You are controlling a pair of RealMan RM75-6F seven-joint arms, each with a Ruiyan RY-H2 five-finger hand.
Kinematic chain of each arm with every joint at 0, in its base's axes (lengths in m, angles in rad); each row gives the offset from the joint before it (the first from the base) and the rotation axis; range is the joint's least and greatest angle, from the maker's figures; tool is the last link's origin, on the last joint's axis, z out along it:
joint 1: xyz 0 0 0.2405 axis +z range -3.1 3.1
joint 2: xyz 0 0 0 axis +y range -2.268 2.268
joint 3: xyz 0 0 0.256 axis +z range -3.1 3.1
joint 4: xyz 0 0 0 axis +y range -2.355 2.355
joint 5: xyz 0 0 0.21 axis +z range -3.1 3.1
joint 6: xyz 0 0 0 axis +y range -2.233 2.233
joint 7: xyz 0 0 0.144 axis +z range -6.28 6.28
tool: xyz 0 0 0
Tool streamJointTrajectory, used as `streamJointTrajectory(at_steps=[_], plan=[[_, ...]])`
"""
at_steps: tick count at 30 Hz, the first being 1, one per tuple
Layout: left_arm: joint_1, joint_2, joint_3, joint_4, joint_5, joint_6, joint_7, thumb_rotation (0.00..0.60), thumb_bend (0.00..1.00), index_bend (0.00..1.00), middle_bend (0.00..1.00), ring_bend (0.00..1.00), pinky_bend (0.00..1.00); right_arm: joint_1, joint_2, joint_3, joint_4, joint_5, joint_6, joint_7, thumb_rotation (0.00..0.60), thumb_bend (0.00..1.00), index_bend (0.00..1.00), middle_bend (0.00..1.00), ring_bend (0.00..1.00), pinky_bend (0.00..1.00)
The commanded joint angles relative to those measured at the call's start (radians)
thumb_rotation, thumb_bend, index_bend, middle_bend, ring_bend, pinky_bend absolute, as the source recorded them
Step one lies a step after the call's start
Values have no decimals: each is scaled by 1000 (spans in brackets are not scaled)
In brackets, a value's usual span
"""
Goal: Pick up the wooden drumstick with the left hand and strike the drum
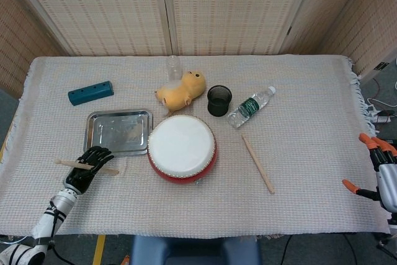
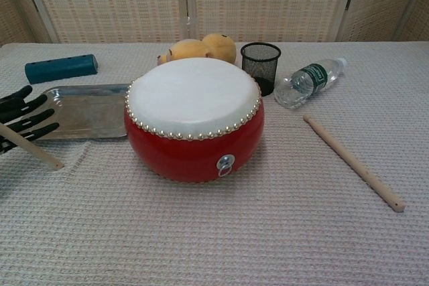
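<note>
The red drum (image 1: 182, 147) (image 2: 193, 118) with its white skin stands in the middle of the cloth. My black left hand (image 1: 87, 167) (image 2: 21, 122) is at the front left, beside the drum. A wooden drumstick (image 1: 105, 169) (image 2: 39, 154) runs across that hand, pinched low while the other fingers spread straight. Its far tip rests on the cloth. A second wooden drumstick (image 1: 257, 163) (image 2: 352, 162) lies loose to the right of the drum. My right hand (image 1: 383, 177) hangs past the table's right edge, its orange-tipped fingers apart and holding nothing.
A metal tray (image 1: 98, 142) (image 2: 100, 128) lies just behind my left hand. Behind the drum are a yellow plush toy (image 1: 181, 90), a black mesh cup (image 1: 219, 100) and a lying water bottle (image 1: 250, 107). A teal block (image 1: 90, 92) sits at the back left.
</note>
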Motion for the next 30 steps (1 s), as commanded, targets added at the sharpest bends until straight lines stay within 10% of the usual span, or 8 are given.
streamJointTrajectory(at_steps=[1, 30], plan=[[-16, -2, -13, -3, 1, -12, 11, 600, 234, 429, 436, 331, 277, 0, 0, 0, 1, 0, 1, 1, 600, 19, 69, 138, 20, 119], [-71, -15, -54, 20, -15, -77, 128, 600, 117, 611, 719, 557, 487, 15, 0, 6, 3, 9, -22, 4, 600, 19, 70, 138, 20, 119]])
